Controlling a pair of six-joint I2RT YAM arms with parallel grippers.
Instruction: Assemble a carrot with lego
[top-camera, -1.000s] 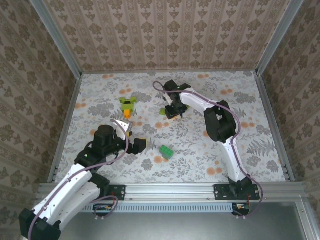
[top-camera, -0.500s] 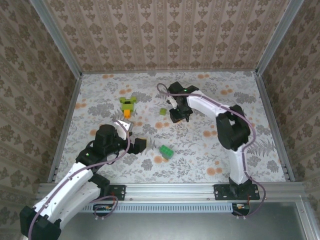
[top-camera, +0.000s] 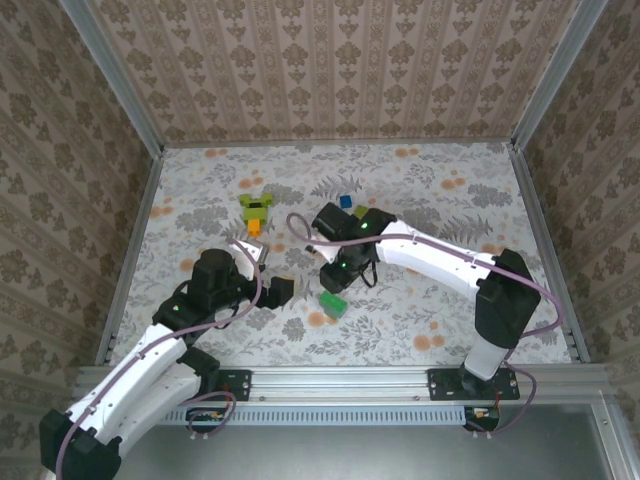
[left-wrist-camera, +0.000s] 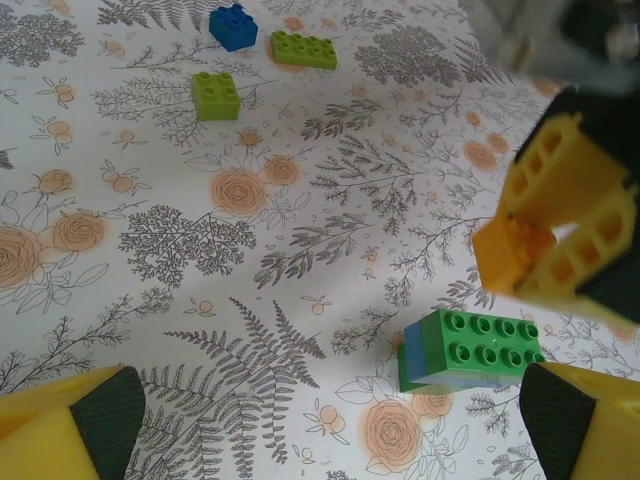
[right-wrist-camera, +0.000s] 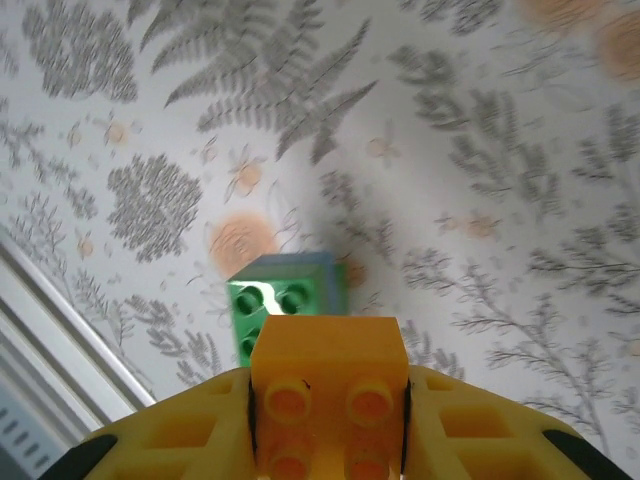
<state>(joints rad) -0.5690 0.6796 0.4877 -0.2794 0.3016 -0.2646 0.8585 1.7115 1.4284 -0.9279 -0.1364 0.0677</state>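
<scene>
In the right wrist view my right gripper (right-wrist-camera: 328, 405) is shut on a small orange brick (right-wrist-camera: 328, 350), studs facing the camera. It hovers just above a dark green brick stacked on a blue one (right-wrist-camera: 290, 300). The top view places this gripper (top-camera: 338, 272) over that green brick (top-camera: 333, 303) near mid-table. The left wrist view shows the same green stack (left-wrist-camera: 470, 350) with the orange brick (left-wrist-camera: 515, 255) held above it. My left gripper (top-camera: 277, 290) is open and holds nothing, just left of the stack. The partly built carrot (top-camera: 256, 212), lime green with an orange tip, lies at back left.
A blue brick (left-wrist-camera: 232, 25), a long lime brick (left-wrist-camera: 303, 48) and a small lime brick (left-wrist-camera: 216, 95) lie loose on the floral mat behind the stack. The blue brick (top-camera: 345, 201) sits beside the right arm. Aluminium rails and patterned walls bound the table.
My right arm has swung from the back middle toward the front, carrying the orange brick to just above the dark green brick. The left arm has stayed still.
</scene>
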